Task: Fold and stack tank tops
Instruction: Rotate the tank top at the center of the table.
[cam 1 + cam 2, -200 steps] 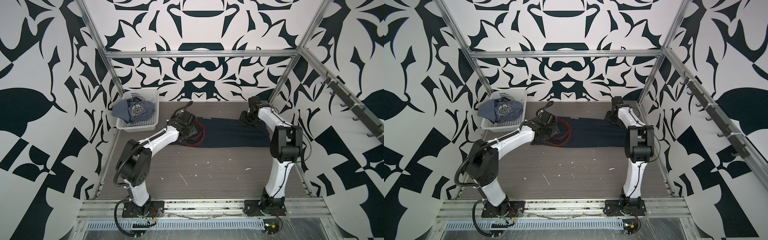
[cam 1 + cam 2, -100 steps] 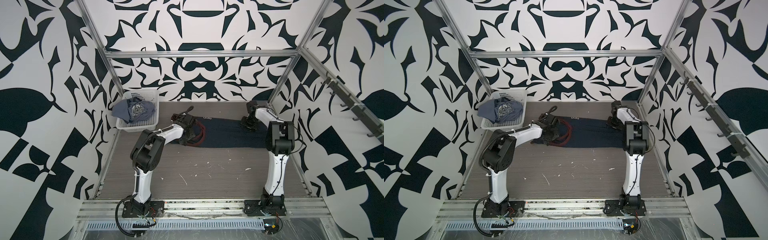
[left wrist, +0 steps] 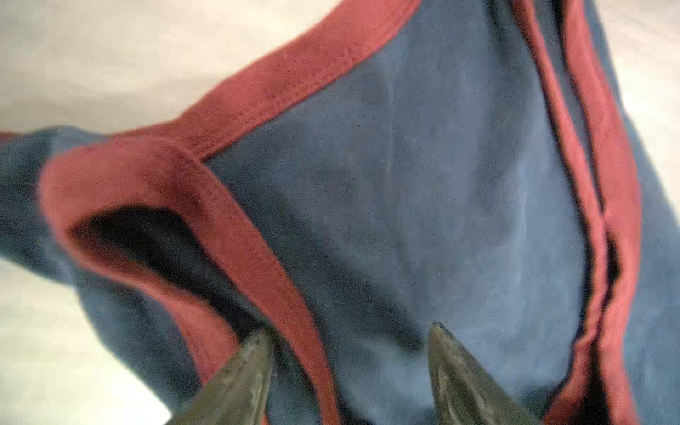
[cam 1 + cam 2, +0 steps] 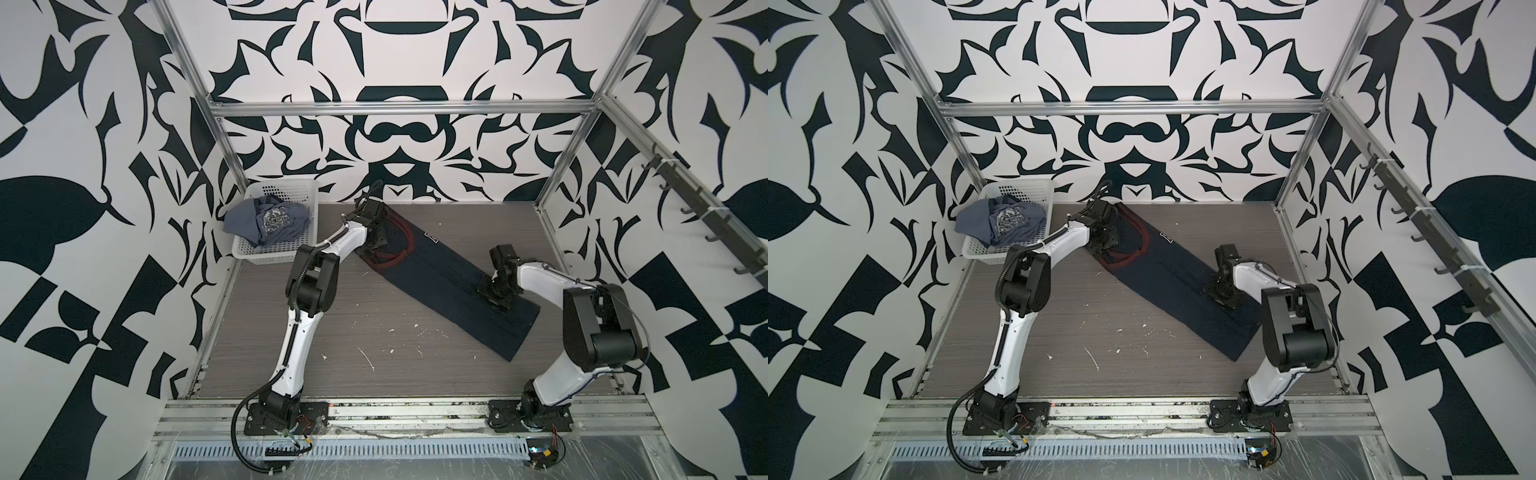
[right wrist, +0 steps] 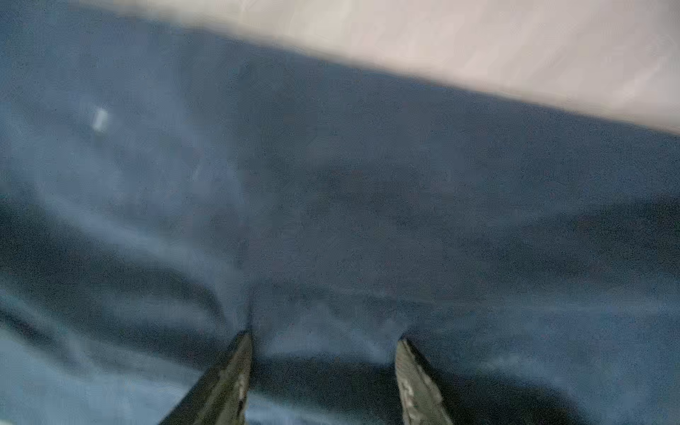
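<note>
The dark navy tank top (image 4: pixel 449 282) (image 4: pixel 1167 282) with maroon trim lies folded into a long narrow strip, running diagonally from back left to front right on the table. My left gripper (image 4: pixel 376 241) (image 3: pixel 349 331) is open at its neck end, tips pressed on the cloth astride a maroon trim band (image 3: pixel 294 305). My right gripper (image 4: pixel 496 293) (image 5: pixel 325 338) is open near the hem end, tips down on plain navy cloth. The slate grey-blue tank top (image 4: pixel 270 220) (image 4: pixel 1000 220) lies crumpled in the basket.
The white perforated basket (image 4: pixel 266 255) stands at the back left corner against the wall. White flecks (image 4: pixel 365 357) dot the grey table surface. A rail of hooks (image 4: pixel 685 199) runs along the right wall, and metal frame posts stand at the back corners.
The navy strip has swung from lying straight across the back to a diagonal. The right gripper moved toward the front with the hem end, and the left gripper moved back with the neck end.
</note>
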